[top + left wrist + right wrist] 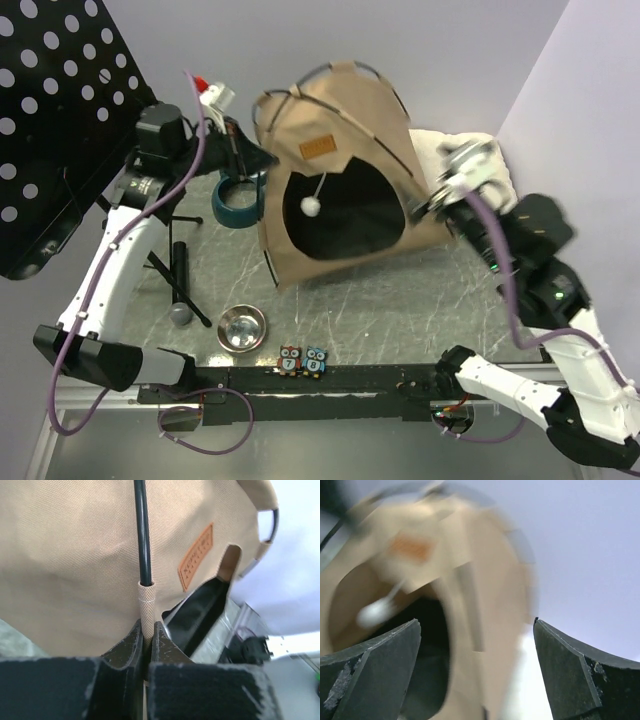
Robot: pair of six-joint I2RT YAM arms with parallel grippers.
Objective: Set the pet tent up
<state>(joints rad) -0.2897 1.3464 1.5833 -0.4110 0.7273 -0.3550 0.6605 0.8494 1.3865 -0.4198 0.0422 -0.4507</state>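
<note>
Left end effector (146,636) pinches pet tent (75,555) sleeve (146,605) (right end effector (476,625) agape).

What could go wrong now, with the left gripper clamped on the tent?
The left gripper is shut on the pole sleeve of the pet tent: a tug might pull the sleeve off the black pole or tip the tent. The open right gripper sits close beside the tent, its view blurred; it might knock the wall.

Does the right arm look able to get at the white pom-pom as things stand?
Probably yes: the right gripper is open and empty beside the pet tent, whose pom-pom hangs in the open entrance, unobstructed.
</note>
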